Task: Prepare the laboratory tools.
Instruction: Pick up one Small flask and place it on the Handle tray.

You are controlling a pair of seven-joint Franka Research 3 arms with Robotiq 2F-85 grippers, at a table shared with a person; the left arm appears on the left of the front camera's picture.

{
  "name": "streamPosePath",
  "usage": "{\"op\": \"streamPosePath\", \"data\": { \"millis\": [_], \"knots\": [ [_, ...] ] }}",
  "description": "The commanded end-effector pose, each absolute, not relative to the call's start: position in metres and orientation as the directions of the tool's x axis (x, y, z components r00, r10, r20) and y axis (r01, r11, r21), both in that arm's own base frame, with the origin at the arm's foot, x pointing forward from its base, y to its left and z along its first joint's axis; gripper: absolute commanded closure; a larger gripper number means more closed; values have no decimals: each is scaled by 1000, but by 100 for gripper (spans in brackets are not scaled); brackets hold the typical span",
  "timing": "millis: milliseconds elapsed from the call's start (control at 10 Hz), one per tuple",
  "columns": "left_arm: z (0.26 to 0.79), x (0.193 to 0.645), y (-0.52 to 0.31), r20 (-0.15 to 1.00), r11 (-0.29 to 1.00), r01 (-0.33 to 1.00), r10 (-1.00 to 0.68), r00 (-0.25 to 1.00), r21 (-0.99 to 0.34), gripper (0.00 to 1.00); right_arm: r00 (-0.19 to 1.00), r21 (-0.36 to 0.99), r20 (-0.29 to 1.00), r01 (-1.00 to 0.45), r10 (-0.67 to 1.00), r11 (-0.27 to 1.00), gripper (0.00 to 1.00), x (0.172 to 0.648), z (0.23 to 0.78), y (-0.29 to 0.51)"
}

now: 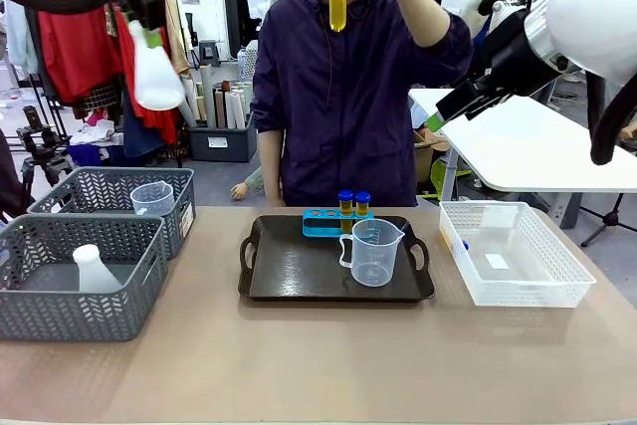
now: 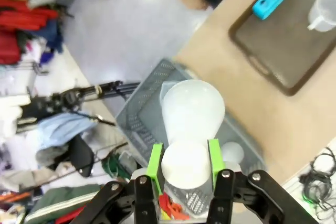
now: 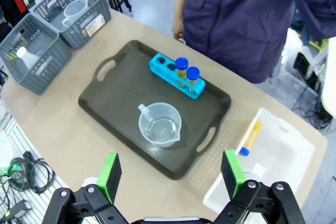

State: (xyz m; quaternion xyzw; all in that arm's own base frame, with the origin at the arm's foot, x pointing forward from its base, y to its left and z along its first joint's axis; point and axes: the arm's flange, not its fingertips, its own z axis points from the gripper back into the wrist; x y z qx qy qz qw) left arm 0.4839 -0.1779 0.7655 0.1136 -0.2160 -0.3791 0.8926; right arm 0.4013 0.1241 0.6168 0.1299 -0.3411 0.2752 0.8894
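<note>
The left hand (image 2: 185, 157) clamps the flask (image 2: 191, 108); basket label (image 1: 186, 221) (white) seems unreadable.

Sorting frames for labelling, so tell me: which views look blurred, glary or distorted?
Front view: sharp, with soft sheen on the black handled tray. Left wrist view: soft throughout, the translucent white conical flask washed out near the lens. Right wrist view: crisp, the clear handled measuring beaker well defined.

Bright, even light — blurry wrist views
</note>
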Motion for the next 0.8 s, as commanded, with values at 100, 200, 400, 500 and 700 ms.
{"op": "streamPosePath", "data": {
  "millis": [100, 200, 400, 500, 700],
  "knots": [
    [760, 496, -214, 300, 599, 722, -800, 519, 347, 100, 615, 57, 683, -583, 395, 810, 0, 401, 617, 123],
    [755, 499, -225, 325, 585, 739, -808, 492, 334, 100, 615, 57, 683, -583, 395, 810, 0, 401, 617, 123],
    [730, 503, -249, 340, 552, 787, -822, 457, 277, 100, 615, 57, 683, -583, 395, 810, 0, 401, 617, 123],
    [713, 504, -261, 331, 533, 815, -830, 449, 229, 100, 615, 57, 683, -583, 395, 810, 0, 401, 617, 123],
    [684, 503, -275, 302, 488, 859, -852, 428, 157, 100, 615, 57, 683, -583, 395, 810, 0, 401, 617, 123]
  ]
}}
